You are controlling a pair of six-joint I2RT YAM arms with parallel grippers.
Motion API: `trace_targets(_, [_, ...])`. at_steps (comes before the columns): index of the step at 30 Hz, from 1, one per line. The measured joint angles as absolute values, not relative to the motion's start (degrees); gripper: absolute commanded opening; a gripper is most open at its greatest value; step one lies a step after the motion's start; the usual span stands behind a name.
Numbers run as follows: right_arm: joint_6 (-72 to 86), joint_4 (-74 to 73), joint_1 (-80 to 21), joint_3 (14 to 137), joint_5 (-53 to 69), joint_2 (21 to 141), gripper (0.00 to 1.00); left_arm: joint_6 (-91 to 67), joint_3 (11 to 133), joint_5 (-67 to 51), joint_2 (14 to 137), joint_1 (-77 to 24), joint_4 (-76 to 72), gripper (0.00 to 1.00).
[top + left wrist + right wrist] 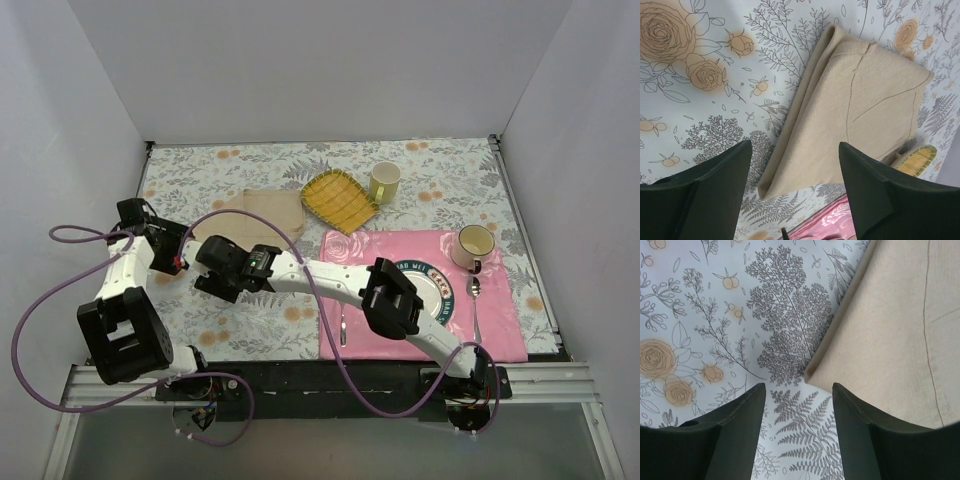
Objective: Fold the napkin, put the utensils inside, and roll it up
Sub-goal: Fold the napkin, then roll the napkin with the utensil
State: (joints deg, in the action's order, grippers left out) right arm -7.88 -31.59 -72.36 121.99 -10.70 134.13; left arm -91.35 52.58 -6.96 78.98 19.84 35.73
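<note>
The beige napkin (268,208) lies folded on the floral tablecloth, behind both grippers. In the left wrist view the napkin (855,110) lies ahead of my open, empty left gripper (795,150). In the right wrist view a napkin corner (890,325) lies just beyond my open, empty right gripper (799,387), which hovers over bare cloth. From above, the left gripper (182,262) and the right gripper (215,265) sit close together at the napkin's near left. One spoon (476,300) lies right of the plate, and another utensil (343,325) lies at the mat's left edge.
A pink placemat (500,335) holds a plate (445,290), partly hidden by the right arm, and a cream mug (473,247). A yellow checked cloth (340,200) and a pale yellow mug (385,182) sit behind it. White walls enclose the table.
</note>
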Motion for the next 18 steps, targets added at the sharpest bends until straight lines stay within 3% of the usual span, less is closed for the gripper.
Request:
trace_targets(12, [-10.3,-26.1,-72.7,122.5,-16.8,138.5,0.74,-91.4,48.4,-15.0,78.1,22.0,28.3,0.70])
trace_targets(18, [-12.3,-21.5,-72.0,122.4,-18.9,141.0,0.75,-91.1,48.4,-19.6,82.3,27.7,26.1,0.72])
